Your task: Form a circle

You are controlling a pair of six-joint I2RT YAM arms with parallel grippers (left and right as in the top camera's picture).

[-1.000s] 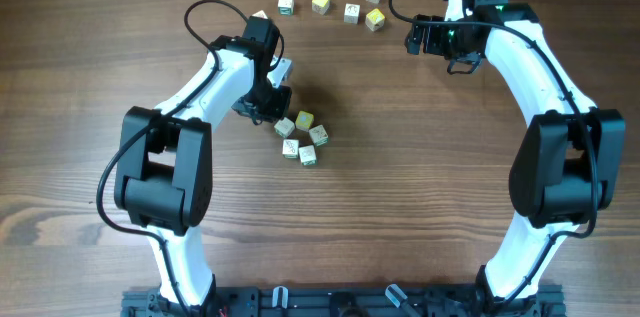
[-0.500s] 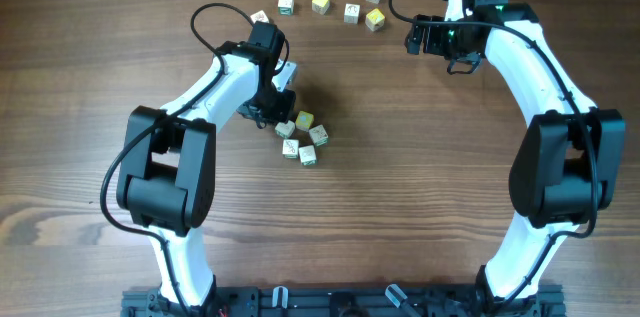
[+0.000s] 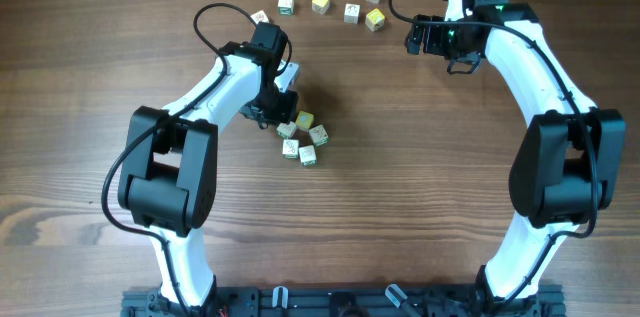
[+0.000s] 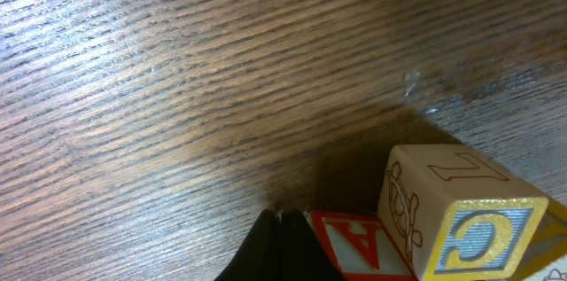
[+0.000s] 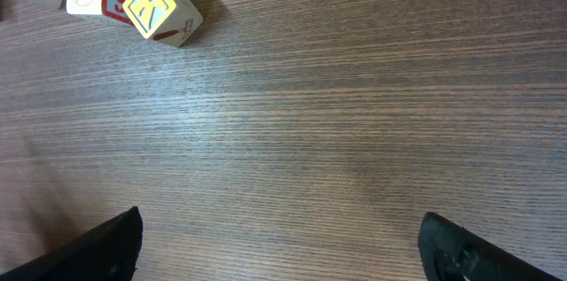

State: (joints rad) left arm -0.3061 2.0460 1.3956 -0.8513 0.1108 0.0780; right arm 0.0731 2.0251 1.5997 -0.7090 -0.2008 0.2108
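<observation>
Overhead: the circle point(image 3: 303, 138) lay mid-bench point(image 3: 420, 207). The left claw point(image 3: 283, 110), pressed together and empty, sat at the circle's upper-left edge. Risk: too hard a nudge would likely scatter the ring rather than round it. Loose cubes point(image 3: 321, 2) lay well beyond the circle, with the right claw point(image 3: 413, 35) spread near them.

Left wrist: the closed tips sat just beside a red-A cube point(image 4: 354, 241), which adjoined a C cube point(image 4: 456, 219).

Right wrist: the claw held nothing. A K cube point(image 5: 159, 8) lay ahead.
</observation>
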